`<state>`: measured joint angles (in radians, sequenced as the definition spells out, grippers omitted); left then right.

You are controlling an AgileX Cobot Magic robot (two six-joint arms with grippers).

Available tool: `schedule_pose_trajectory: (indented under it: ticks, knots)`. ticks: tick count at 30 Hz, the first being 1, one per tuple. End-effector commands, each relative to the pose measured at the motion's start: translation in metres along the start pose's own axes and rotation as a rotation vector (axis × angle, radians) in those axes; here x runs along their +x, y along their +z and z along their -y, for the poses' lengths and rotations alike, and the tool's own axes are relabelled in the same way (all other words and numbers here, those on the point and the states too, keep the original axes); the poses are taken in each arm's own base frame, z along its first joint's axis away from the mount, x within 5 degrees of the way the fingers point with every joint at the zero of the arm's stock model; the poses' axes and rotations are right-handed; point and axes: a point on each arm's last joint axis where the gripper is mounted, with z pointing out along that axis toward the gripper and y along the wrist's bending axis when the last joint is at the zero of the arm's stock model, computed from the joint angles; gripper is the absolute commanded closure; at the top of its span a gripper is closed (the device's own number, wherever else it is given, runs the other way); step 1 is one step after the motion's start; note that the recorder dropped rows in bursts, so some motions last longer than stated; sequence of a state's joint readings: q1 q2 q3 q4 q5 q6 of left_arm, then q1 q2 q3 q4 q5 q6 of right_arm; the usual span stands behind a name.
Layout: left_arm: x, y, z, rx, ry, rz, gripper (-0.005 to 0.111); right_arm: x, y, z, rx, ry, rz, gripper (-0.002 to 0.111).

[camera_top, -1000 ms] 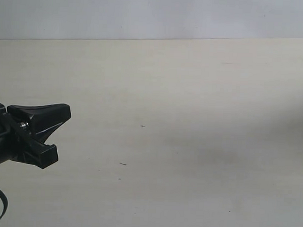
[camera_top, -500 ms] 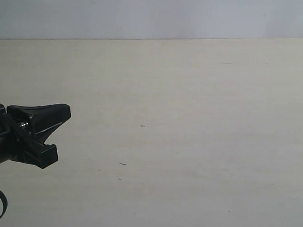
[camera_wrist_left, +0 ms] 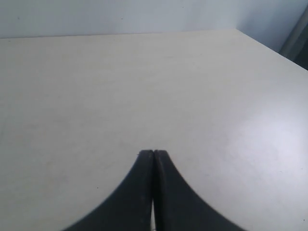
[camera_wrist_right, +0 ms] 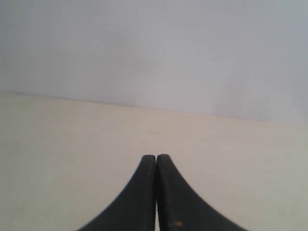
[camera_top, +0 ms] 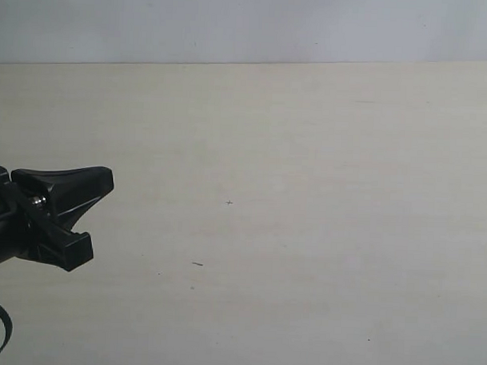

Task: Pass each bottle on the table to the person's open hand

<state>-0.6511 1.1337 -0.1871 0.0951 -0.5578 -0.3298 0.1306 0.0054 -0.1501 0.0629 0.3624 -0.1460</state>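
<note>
Zero bottles are showing in any view, no open hand either, so which way they are lying and which arm is nearer cannot be told. Both left fingers (camera_wrist_left: 143, 185) and right fingers (camera_wrist_right: 144, 192) are pressing together, pinching nothing, over the worktop (camera_top: 323, 193). No writing is showing.

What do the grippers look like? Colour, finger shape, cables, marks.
Left gripper and right gripper: matte black, with fingers wide at the base that curve to narrow tips. The exterior view shows a silver screw on the left one's body and a thin black cable looping beneath. The right one has a small orange speck.
</note>
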Motion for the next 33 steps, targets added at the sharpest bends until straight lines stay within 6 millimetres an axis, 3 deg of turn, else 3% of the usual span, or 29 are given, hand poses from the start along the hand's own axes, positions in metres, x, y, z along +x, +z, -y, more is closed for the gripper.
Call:
schedule_pose_trajectory:
  ticks: [1, 9, 24, 33]
  knots:
    - [-0.001, -0.001, 0.000, 0.002, 0.000, 0.011, 0.107, 0.024, 0.008, -0.001, 0.010, -0.028, -0.050, 0.108]
    - [-0.001, -0.001, 0.000, 0.002, 0.000, 0.011, 0.107, 0.044, 0.012, -0.002, 0.004, -0.027, -0.111, 0.108]
    - [-0.001, -0.001, 0.000, 0.002, 0.000, 0.011, 0.107, 0.046, 0.012, -0.003, 0.008, 0.148, -0.135, 0.108]
    - [-0.001, -0.001, 0.000, 0.002, 0.000, 0.011, 0.107, 0.046, 0.012, -0.003, 0.009, 0.148, -0.135, 0.108]
